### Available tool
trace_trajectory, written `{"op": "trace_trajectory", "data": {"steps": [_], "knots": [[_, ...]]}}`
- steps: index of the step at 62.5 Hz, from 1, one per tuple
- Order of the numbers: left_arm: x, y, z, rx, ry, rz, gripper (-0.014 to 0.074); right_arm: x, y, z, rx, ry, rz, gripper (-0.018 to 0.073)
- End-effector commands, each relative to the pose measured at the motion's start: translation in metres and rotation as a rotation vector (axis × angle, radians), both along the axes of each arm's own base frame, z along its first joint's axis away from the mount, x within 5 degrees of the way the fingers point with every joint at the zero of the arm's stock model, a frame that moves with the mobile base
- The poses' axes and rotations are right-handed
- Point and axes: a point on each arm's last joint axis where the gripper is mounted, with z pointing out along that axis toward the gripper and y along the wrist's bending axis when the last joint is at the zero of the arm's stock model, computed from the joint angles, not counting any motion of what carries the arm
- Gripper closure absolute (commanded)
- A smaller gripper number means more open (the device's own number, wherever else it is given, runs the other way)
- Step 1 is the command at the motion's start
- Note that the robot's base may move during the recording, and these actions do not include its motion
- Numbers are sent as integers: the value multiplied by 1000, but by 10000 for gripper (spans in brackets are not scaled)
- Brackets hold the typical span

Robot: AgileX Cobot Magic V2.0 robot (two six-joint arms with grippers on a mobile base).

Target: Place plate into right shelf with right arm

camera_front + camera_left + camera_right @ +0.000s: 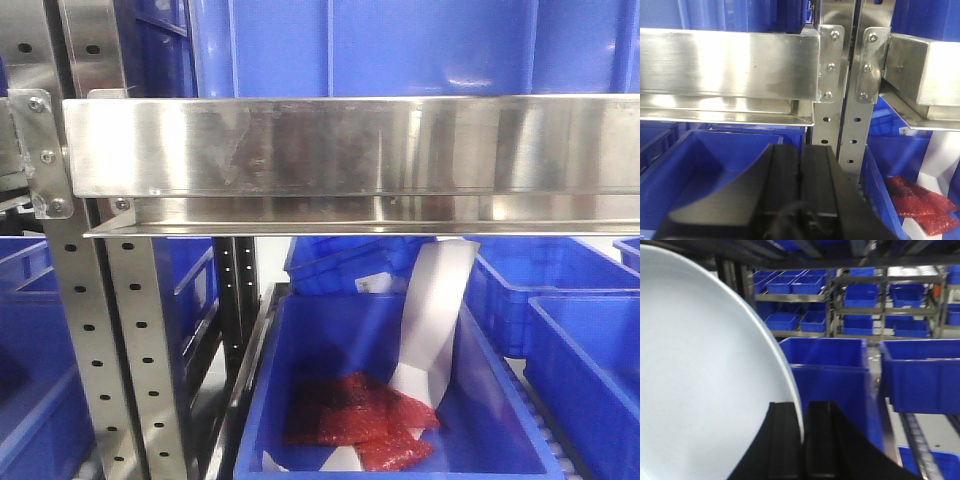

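A large white plate [700, 380] fills the left half of the right wrist view, standing on edge. My right gripper [802, 412] is shut on the plate's rim, one black finger on each side of it. Behind it are blue bins on metal shelving. My left gripper [800, 155] is shut and empty, held in front of a steel shelf upright [840, 90]. Neither gripper nor the plate shows in the front view.
A steel shelf beam [350, 150] crosses the front view. Below it a blue bin [390, 400] holds red packets [355, 415] and a white paper strip [430, 320]. More blue bins [580, 340] stand to the right and left. Blue bins [920, 375] stand ahead of the right gripper.
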Motion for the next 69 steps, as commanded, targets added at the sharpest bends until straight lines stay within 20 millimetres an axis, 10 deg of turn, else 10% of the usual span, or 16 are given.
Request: {"op": "trace_trajectory", "data": {"steps": [1,33,51,69], "knots": [[0,0,5,-4,-77,-1,643,17,8,28,33,-159,11,505],[0,0,5,-4,-77,-1,643,107,32,-12,4,-54,12,487],[0,0,5,-4,-77,-1,643,112,33,-18,2,-40,13,143],[0,0,5,-4,-77,-1,643,107,24,-8,14,-91,-10,407]]}}
